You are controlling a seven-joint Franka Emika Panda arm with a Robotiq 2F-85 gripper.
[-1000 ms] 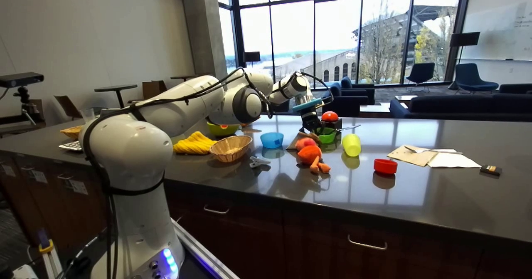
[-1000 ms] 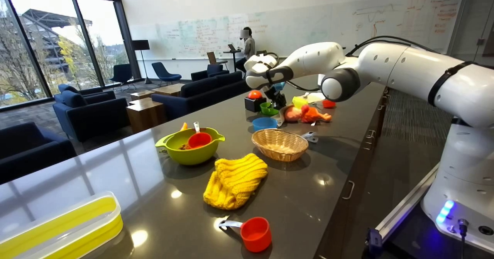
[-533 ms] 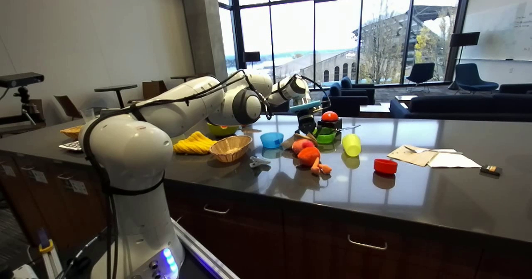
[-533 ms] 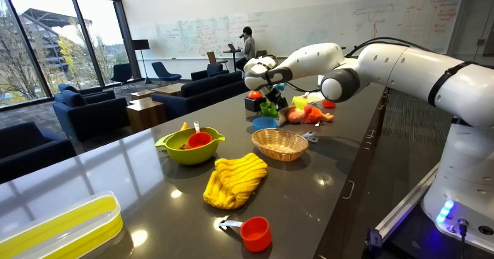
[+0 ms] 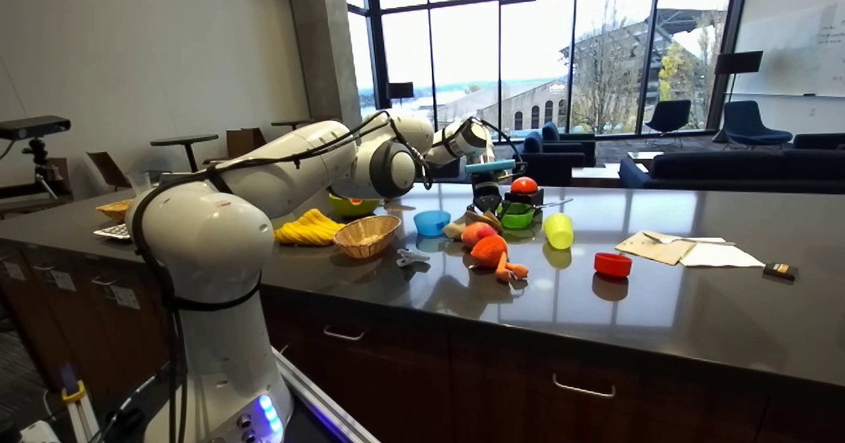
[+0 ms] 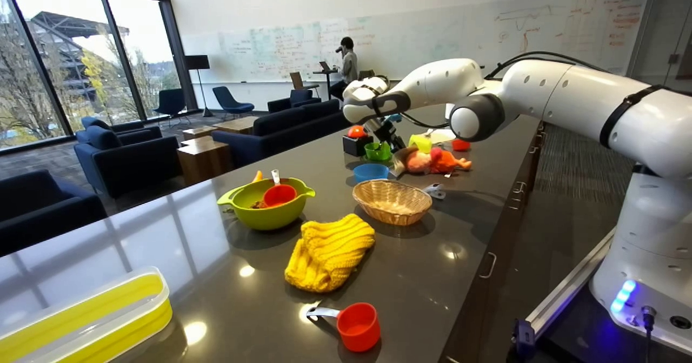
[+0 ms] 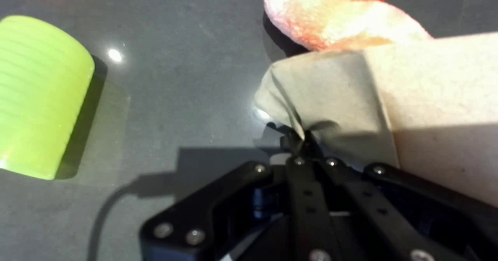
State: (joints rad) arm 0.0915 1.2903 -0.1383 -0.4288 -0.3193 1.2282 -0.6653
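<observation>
Clenching a brown paper (image 7: 330, 82) at one edge, the gripper (image 7: 301, 142) has its jaws drawn together, the pinched part puckering where they meet. The paper is at the counter (image 5: 713, 324), roughly midway between the long edge above the drawers (image 5: 515, 370) and the opposite long edge. In an exterior view it sits behind the toy (image 5: 490, 251), with the blue bowl (image 5: 432, 222) to one side and the green bowl (image 5: 516, 217) to the other.

As far as can be judged, taking hold is done: the paper is caught and creased. Letting go is not yet done. How much of the paper rests on the counter cannot be told; part of it looks tilted up.

The wrist view alone shows the pinch plainly, along with a flap doubled over the wider sheet; in both exterior views that spot is too small to read. What the wrist view leaves out, an exterior view gives: the button (image 6: 357, 131) near the green bowl, toward the opposite edge, and, well apart along the counter, the basket (image 6: 389, 219), the hat (image 6: 332, 255) and the tub (image 6: 143, 328). A dark packet (image 5: 780, 271) appears only in an exterior view.
</observation>
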